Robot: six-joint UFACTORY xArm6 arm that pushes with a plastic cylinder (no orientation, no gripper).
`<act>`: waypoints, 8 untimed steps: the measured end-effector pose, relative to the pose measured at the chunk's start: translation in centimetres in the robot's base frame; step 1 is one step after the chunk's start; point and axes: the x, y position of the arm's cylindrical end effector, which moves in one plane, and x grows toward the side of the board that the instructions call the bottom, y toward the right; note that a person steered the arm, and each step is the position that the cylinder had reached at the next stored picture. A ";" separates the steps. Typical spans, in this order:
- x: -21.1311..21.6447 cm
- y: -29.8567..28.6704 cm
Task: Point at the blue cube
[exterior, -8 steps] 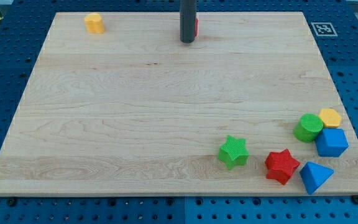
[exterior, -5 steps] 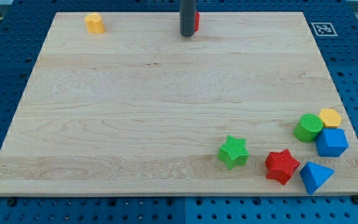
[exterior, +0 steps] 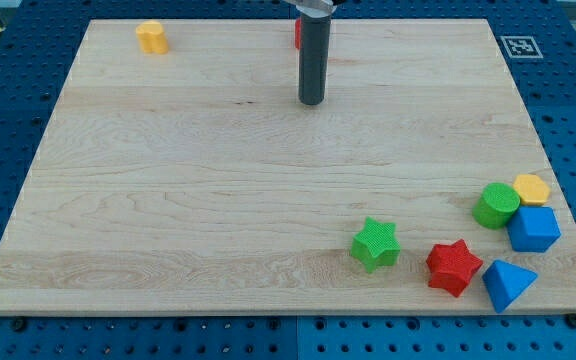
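Note:
The blue cube [exterior: 534, 229] sits near the board's right edge, low in the view, among a cluster of blocks. My tip [exterior: 312, 101] is on the wooden board in the upper middle, far up and to the left of the blue cube. A red block [exterior: 296, 33] at the board's top edge is mostly hidden behind the rod.
Around the blue cube are a green cylinder [exterior: 496, 206], a yellow block [exterior: 532, 188], a blue triangular block [exterior: 509, 283] and a red star [exterior: 454, 266]. A green star [exterior: 376, 244] lies further left. A yellow block [exterior: 151, 37] sits at the top left.
My tip has moved down the view and slightly right, away from the red block at the top edge. No block has moved.

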 end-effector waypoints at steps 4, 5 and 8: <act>2.0 1.1; 5.4 2.9; 8.0 12.2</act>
